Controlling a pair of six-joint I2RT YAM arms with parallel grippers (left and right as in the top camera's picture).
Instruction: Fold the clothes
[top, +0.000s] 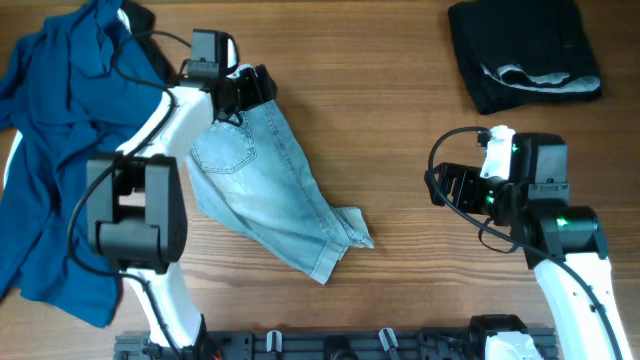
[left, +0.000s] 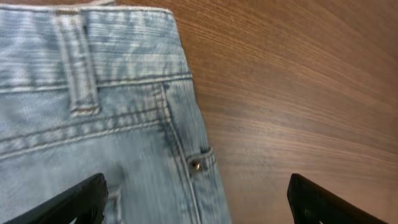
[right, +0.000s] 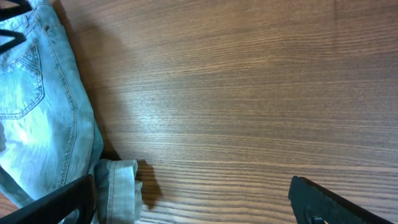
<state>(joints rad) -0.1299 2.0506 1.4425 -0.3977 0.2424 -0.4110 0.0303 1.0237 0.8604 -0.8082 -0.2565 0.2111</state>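
Light blue denim shorts (top: 270, 185) lie on the wooden table, waistband at the upper left, a cuffed leg end at the lower right. My left gripper (top: 250, 88) is open over the waistband corner; the left wrist view shows the waistband, a belt loop and a rivet (left: 195, 165) between its spread fingers (left: 196, 202). My right gripper (top: 450, 187) is open and empty over bare wood, to the right of the shorts. In the right wrist view the cuffed leg end (right: 118, 186) lies by its left finger (right: 199, 199).
A crumpled dark blue garment (top: 55, 150) covers the table's left side. A folded black garment (top: 522, 50) lies at the back right. Bare wood lies between the shorts and the right arm.
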